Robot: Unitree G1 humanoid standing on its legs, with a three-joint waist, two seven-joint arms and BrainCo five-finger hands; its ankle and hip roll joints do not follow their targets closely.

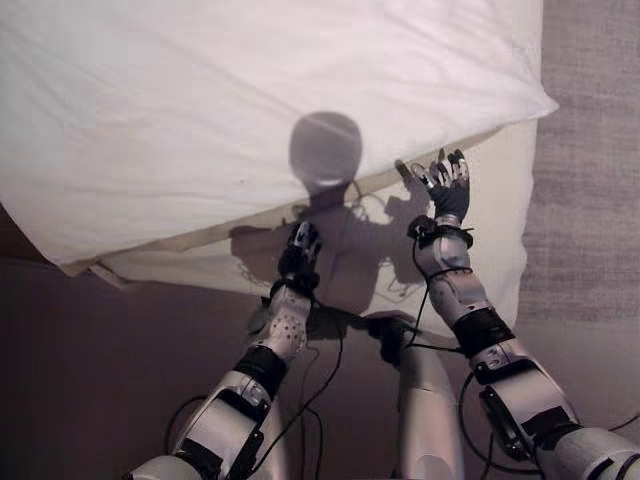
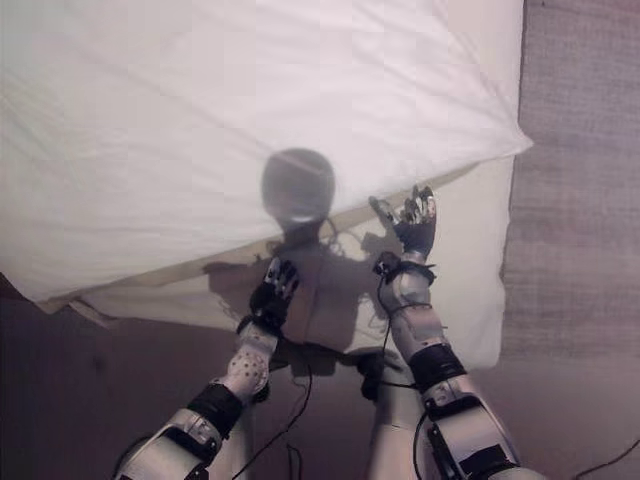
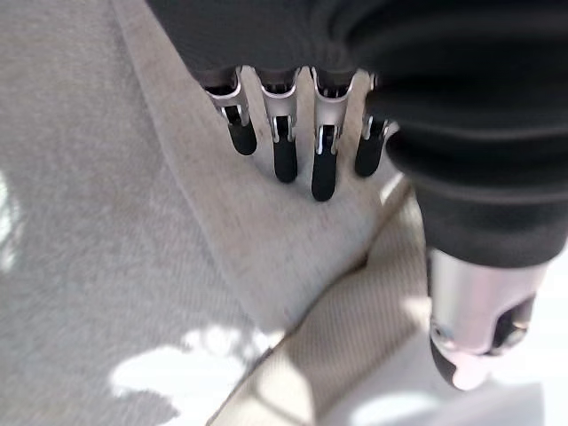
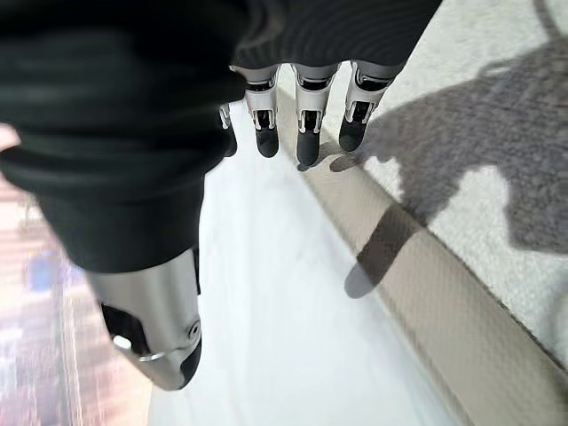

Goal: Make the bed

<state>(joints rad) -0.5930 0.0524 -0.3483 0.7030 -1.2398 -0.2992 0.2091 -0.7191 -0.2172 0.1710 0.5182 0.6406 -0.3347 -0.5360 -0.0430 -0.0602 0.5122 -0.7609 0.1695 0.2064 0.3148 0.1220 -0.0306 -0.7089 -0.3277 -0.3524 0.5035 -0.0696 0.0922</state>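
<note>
Spread askew over the bed: white duvet (image 1: 250, 90), lower edge slanting from the near left up toward the far right, corner poking out past the side of the mattress (image 1: 490, 230) over the grey carpet (image 1: 590, 180). Below that edge, a beige strip of cloth (image 1: 200, 237) and a bare stretch of mattress left uncovered.

At the duvet's edge, right hand (image 1: 448, 190), fingers (image 4: 306, 138) straight and fairly close together, thumb held apart, gripping nothing; tips right by the seam where white meets beige, contact impossible to judge. Lower on the bare stretch, left hand (image 1: 300, 245), right by the duvet's edge, fingers (image 3: 324, 169) likewise straight and holding nothing, poised over a fold in the cloth.

Likely trouble from here:
- Closing on the beige strip instead of the duvet, since both edges run side by side under the right fingertips; would drag the wrong layer.
- Pinching too shallow a bite of cloth, then losing it on the pull.
- Pulling with the right hand alone while the left just sits by the edge; would swing the duvet further askew rather than square it.
- Tugging toward the carpet side, with the overhanging corner sliding off.
</note>
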